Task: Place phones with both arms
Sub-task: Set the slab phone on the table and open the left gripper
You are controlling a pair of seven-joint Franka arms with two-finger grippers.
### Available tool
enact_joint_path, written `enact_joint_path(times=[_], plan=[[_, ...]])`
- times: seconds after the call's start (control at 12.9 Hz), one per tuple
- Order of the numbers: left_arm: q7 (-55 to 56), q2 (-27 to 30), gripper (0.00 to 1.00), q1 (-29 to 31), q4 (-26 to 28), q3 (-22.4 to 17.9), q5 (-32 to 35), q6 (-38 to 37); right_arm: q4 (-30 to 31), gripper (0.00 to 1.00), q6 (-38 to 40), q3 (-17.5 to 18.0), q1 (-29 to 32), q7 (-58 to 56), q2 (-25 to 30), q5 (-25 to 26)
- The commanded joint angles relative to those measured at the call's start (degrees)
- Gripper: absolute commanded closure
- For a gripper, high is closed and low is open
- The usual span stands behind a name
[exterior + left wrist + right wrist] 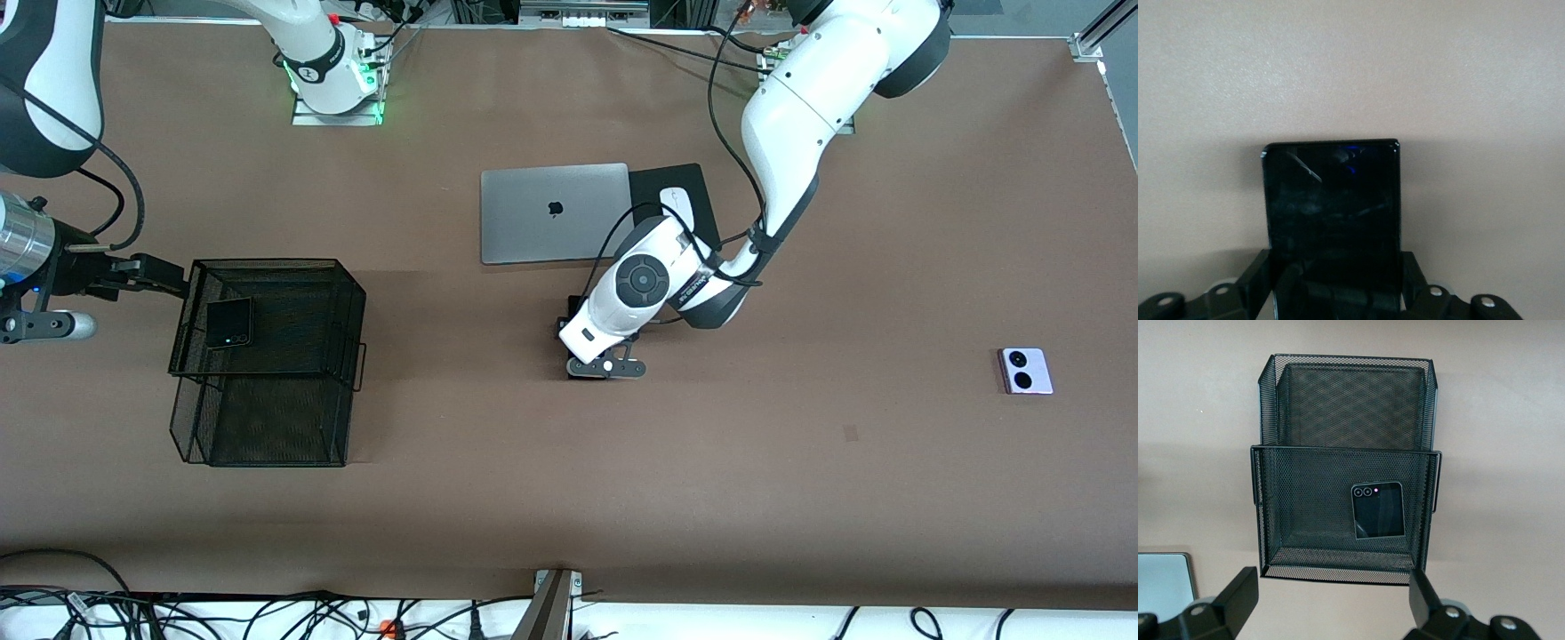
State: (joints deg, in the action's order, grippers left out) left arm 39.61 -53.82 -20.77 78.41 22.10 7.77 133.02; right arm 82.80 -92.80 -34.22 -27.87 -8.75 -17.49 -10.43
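Left claw (607, 364) low on the tabletop (711, 462), fingers astride the slab phone (1331, 213), grip opening. Right claw (1331, 603) gapes empty beside the mesh basket (351, 293) holding the black flip phone (229, 323). Lilac flip phone (1026, 371) lies toward the left arm's end.

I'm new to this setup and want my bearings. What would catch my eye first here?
The left gripper is down at mid-table, nearer the camera than the grey laptop, its fingers straddling the black slab phone. Toward the right arm's end, a black mesh tray holds the black flip phone, the open right gripper waiting beside it. The lilac-white flip phone lies alone.
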Motion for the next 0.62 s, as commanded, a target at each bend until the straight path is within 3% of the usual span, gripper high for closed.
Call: enact_joint_path(times=[0.0, 0.15, 0.54], plan=[[-0.7, 0.9, 0.00, -0.7, -1.3, -0.6, 0.5, -0.3, -0.4, 0.00, 1.0, 0.3, -0.1, 1.2, 0.3, 1.1], [-0.7, 3.5, 0.00, 0.5, -1.3, -0.6, 0.4, -3.0, -0.2, 0.00, 0.6, 0.3, -0.1, 1.2, 0.2, 1.1], [-2.5, 15.0, 0.00, 8.8, -2.0, -0.5, 0.5, -24.8, -0.4, 0.00, -1.6, 0.5, -2.7, 1.3, -0.4, 0.9]])
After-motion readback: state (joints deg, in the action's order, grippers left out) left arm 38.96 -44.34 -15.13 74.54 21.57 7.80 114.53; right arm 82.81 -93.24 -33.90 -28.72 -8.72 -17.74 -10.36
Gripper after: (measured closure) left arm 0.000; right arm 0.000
